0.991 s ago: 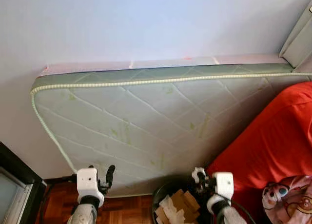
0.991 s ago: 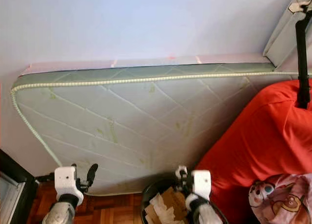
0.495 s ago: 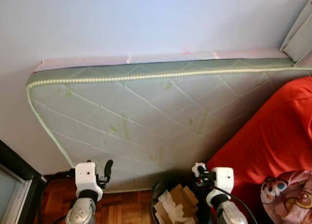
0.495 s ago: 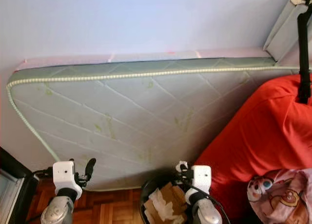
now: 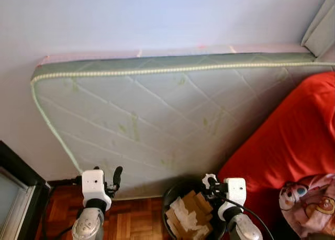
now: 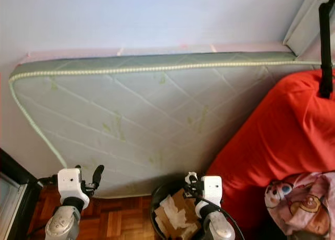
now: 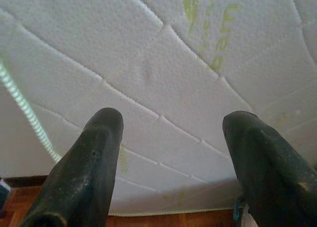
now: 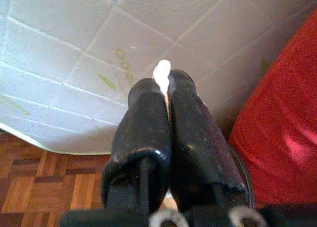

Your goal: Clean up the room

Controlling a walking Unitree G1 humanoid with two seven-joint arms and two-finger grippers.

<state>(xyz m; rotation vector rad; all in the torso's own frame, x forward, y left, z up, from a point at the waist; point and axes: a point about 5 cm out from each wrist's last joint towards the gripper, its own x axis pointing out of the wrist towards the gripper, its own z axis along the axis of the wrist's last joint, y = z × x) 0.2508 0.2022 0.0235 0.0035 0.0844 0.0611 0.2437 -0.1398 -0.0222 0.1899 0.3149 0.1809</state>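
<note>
Lower centre: black bin holding cardboard and crumpled paper, on the parquet floor. Right gripper above its rim, fingers pressed together on a small white scrap. Lower left: left gripper, fingers spread wide, holding nothing. Behind: quilted mattress leaning on the wall. Right edge: red bedding.

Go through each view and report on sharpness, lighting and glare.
Eye views: evenly daylit, fairly sharp, no glare on the quilted pale green mattress; the black waste bin sits in shade. Left wrist view: the left gripper looms soft and dark against bright mattress fabric. Right wrist view: clear; the right gripper pinches a small white scrap.
</note>
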